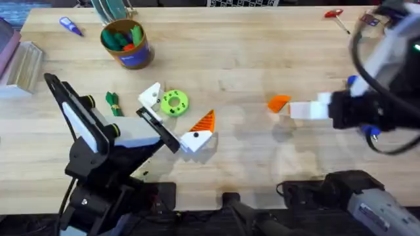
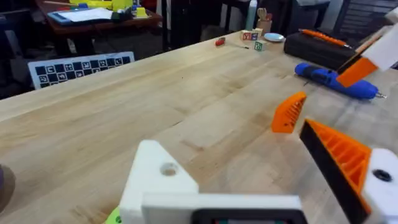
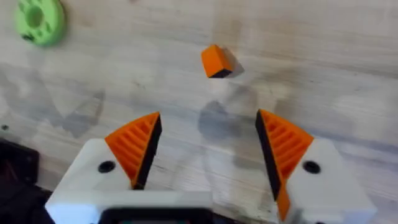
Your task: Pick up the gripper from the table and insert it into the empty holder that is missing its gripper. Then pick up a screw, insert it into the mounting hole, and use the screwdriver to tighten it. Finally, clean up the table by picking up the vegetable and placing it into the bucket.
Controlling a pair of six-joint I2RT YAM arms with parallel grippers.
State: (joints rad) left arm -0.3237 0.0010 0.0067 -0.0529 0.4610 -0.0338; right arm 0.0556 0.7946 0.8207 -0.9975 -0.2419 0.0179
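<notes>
Stage: the very start; nothing of the task looks done.
Gripper: the loose orange wedge (image 1: 279,103) lies on the bench (image 1: 262,59), right of centre, untouched. In the right wrist view it (image 3: 216,61) sits just ahead of the gap between the fingers.
Right arm: its gripper (image 3: 208,158) hangs over the bench with fingers wide, both orange pads on, holding nothing.
Holder: the left arm's bare white mount (image 2: 158,177) has no pad; its twin (image 2: 341,158) carries one. Left fingers wide, empty.
Screw: none that I can make out; the mounting hole (image 2: 168,168) is open.
Screwdriver: blue, lying on the bench (image 2: 333,79) beyond the wedge, unused.
Vegetable: the dark green piece (image 1: 113,103) lies near the left arm, not yet in the bucket (image 1: 125,42).
Left to do: every step, by my reading.
</notes>
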